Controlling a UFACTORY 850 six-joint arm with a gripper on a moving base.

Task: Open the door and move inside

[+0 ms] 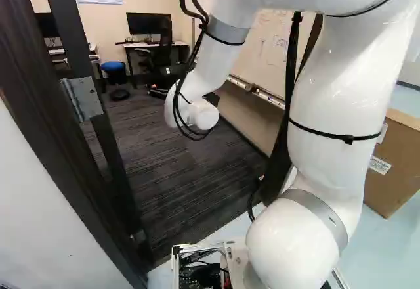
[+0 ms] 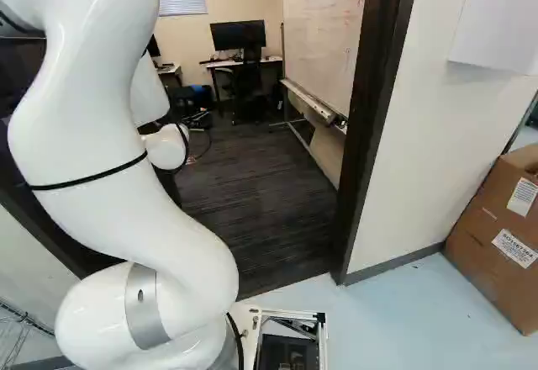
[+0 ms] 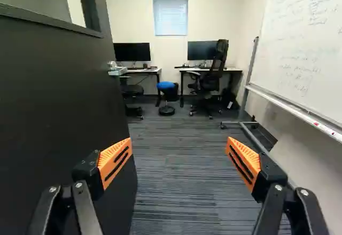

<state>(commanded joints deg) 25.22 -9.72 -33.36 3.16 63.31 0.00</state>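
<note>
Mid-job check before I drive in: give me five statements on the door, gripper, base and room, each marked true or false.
1. The door is shut. False: it stands open, with the room visible past it.
2. The gripper has its fingers spread and holds nothing. True.
3. The base is entirely on the carpet. False: its front end is over the pale floor, short of the dark carpet.
4. The whiteboard has writing on it. True.
5. The stool near the desks has a red seat. False: the seat is blue.
</note>
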